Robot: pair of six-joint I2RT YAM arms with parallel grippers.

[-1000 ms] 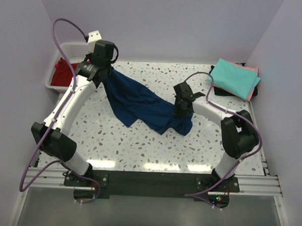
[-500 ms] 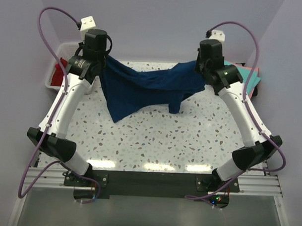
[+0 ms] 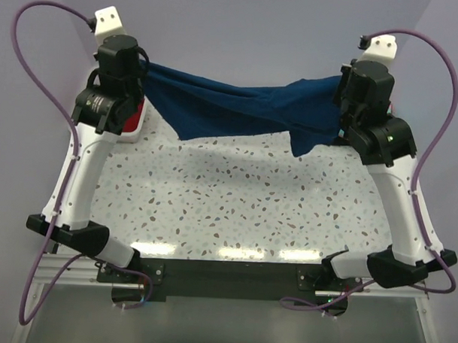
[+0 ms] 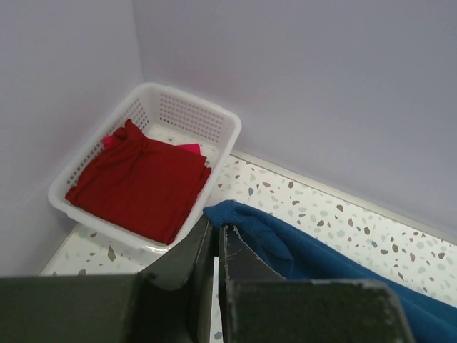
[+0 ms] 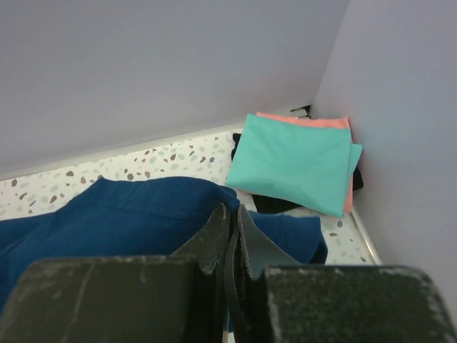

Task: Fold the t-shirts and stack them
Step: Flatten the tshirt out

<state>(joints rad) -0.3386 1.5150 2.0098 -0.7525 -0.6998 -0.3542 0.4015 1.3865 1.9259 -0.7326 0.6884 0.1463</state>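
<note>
— What have my claws got?
— Left gripper [image 4: 216,230] is pinched tight on one edge of the navy tee [image 3: 231,111], and right gripper [image 5: 232,212] on the opposite edge. It's slung between them over the table [image 3: 235,209], sagging.
— Handling?
— Limp and light, I'd judge (no stiffness at all). I'd hold hems, never mid-cloth. Beyond: red tee [image 4: 139,186] in the basket [image 4: 193,102], teal tee [image 5: 293,161] atop the pink tee [image 5: 307,120].

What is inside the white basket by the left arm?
The white basket holds a red t-shirt, with brighter pink-red cloth peeking at its far edge. Anything under the red t-shirt is covered.
</note>
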